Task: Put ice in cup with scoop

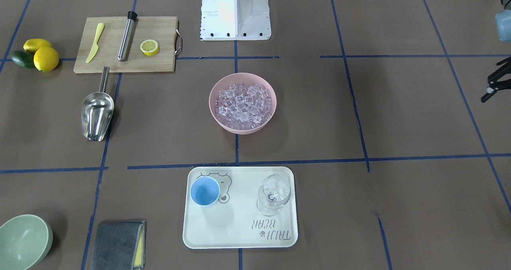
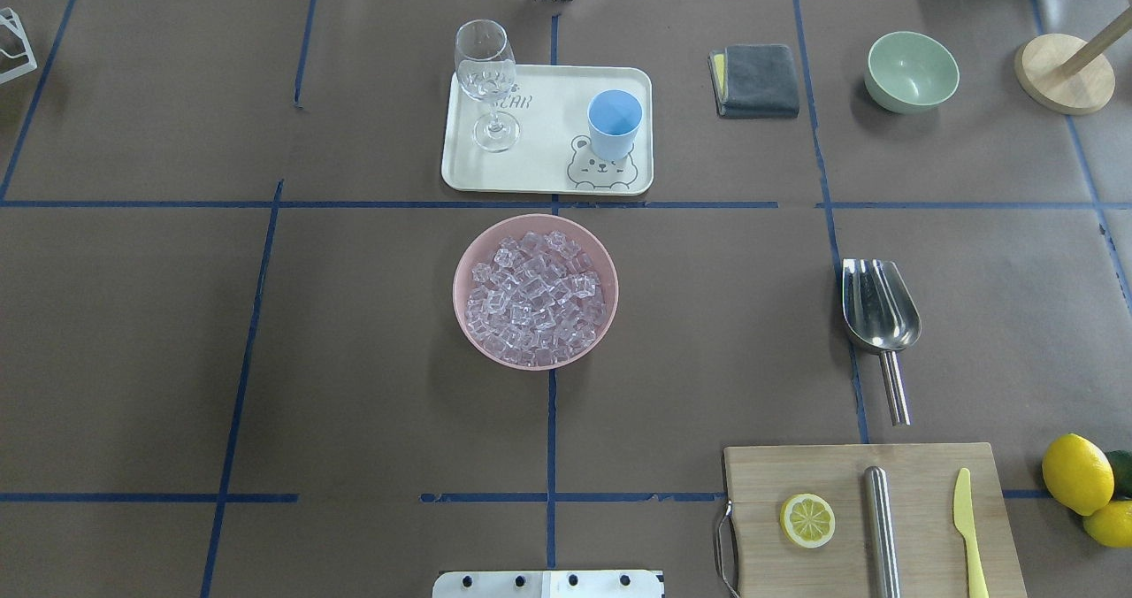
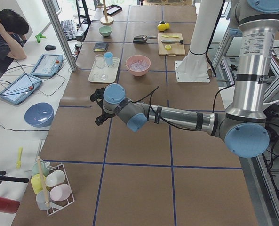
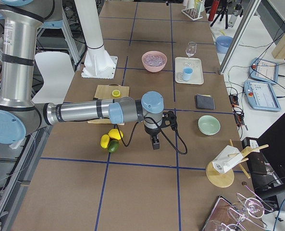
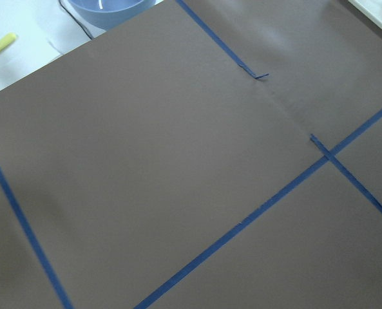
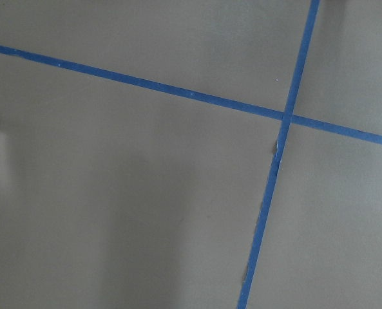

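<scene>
The ice (image 1: 243, 104) is a heap of clear cubes in a pink bowl (image 1: 212, 107) at the table's middle. It also shows in the overhead view (image 2: 535, 302). The light-blue cup (image 1: 204, 191) stands upright and empty on a white tray (image 1: 239, 230). The steel scoop (image 1: 97, 114) lies flat on the table beside a cutting board, also seen from overhead (image 2: 878, 310). My left gripper (image 1: 488, 89) hangs over the table with its fingers apart, empty. My right gripper (image 4: 154, 139) hovers near the lemons; it is open.
A clear stemmed glass (image 1: 274, 194) shares the tray. The cutting board (image 1: 159, 26) holds a steel cylinder (image 1: 127, 38), a yellow knife and a lemon half. Lemons and a lime (image 1: 46, 58), a green bowl (image 1: 24, 240) and a grey cloth (image 1: 117, 244) lie around.
</scene>
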### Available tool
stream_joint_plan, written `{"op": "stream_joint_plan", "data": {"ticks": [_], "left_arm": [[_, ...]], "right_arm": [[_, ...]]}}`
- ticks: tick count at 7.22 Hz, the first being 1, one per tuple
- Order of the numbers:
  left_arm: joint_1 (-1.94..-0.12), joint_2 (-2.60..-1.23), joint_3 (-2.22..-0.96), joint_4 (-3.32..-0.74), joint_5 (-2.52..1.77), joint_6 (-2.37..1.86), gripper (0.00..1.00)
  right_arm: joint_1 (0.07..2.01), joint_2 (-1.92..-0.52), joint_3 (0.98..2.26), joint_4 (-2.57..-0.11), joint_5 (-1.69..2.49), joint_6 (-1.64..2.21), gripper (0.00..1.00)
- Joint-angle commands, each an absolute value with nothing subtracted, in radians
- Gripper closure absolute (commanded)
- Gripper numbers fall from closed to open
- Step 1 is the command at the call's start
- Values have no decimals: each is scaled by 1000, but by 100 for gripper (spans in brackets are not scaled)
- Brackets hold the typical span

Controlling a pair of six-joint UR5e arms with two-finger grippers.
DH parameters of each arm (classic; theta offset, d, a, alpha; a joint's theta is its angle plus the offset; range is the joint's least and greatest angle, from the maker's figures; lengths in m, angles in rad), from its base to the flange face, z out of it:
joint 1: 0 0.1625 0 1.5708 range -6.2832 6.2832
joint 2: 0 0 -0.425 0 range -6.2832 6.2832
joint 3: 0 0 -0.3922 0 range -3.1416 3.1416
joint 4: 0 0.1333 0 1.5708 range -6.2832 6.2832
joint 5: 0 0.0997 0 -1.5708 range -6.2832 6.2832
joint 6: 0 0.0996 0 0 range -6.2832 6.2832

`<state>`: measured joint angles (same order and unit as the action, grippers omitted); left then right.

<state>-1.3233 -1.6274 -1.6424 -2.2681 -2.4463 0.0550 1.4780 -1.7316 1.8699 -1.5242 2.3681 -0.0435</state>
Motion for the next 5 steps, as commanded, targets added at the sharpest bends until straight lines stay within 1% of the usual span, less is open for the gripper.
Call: {"op": "stream_joint_plan", "data": {"ticks": [1,3,5], "left_arm": [[-1159,-1670,-1640,-2377,-2445,54,0],[-1036,-1722,-1628,-2469,-2442,55,0],[-895,-1784,-1626,-2473,-2326,49,0]], "right_arm": [[1476,-1727,1870,-1525,2368,-44,0],[1470,-1727,1870,-1523,2368,-43,0],[1436,-1701,1868,-1528,2364,-40,0]]}}
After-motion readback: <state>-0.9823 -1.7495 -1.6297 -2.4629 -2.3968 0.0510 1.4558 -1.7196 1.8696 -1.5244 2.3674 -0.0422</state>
